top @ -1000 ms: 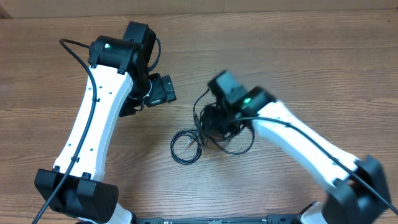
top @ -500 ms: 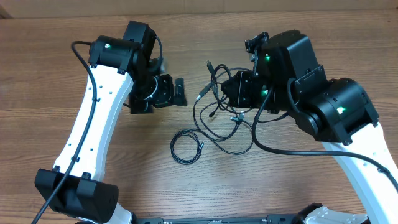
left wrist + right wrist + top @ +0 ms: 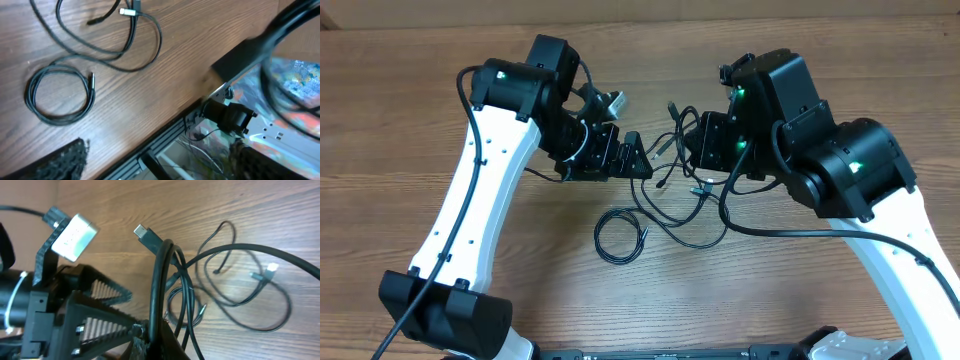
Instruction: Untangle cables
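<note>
There are two tools and a bunch of thin black cables (image 3: 675, 195) in the middle of the brown wooden surface (image 3: 400, 120). I cannot count the tangled ones, but one cable is wound in a small coil (image 3: 598, 238). The right tool (image 3: 690, 140) is pinched tight on a lifted cable, and the left tool (image 3: 625, 158) has its fingers apart and holds nothing.

The overhead camera looks straight down from high up on both arms and the wooden table (image 3: 410, 130). The left wrist camera looks down at the coiled cable (image 3: 60, 95) just ahead of its own finger (image 3: 65, 160). The overhead view shows that coil too. The right wrist camera sits very close to the cables (image 3: 165, 280) held in the right gripper (image 3: 155, 342).
</note>
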### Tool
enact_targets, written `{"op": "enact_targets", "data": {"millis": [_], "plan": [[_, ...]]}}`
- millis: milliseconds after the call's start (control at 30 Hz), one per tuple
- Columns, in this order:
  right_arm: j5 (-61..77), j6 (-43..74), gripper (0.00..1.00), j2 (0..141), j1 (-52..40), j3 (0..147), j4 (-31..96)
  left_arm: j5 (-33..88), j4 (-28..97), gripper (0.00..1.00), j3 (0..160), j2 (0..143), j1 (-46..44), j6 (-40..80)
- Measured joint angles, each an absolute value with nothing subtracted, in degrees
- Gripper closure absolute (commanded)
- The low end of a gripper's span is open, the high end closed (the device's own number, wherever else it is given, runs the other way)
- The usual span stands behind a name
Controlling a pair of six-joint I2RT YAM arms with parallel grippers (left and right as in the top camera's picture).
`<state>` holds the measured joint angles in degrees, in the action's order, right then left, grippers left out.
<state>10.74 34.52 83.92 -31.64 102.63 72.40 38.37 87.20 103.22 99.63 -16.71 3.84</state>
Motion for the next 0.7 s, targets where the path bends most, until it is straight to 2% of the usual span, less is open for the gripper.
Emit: {"op": "enact_targets", "data": {"millis": [200, 367, 500, 667, 700], "plan": [[17.56, 34.54, 0.96, 85.43, -31.64, 102.63, 72.29, 37.91, 83.44, 0.14, 103.22, 99.63, -18.79, 3.84], [20.64, 34.52, 0.96, 85.54, -31.64, 102.63, 73.12, 35.99, 82.5, 0.37, 103.22, 99.63, -19.16, 3.86], [22.28, 34.5, 0.96, 85.56, -31.64, 102.63, 73.08, 34.11, 82.46, 0.41, 103.22, 99.63, -19.53, 3.38], [23.99, 34.5, 0.96, 85.58, -31.64, 102.63, 73.1, 33.61, 82.46, 0.55, 103.22, 99.63, -19.92, 3.07], [24.34, 34.5, 0.96, 85.58, -31.64, 102.63, 73.08, 33.61, 82.46, 0.61, 103.22, 99.63, -20.14, 3.03]]}}
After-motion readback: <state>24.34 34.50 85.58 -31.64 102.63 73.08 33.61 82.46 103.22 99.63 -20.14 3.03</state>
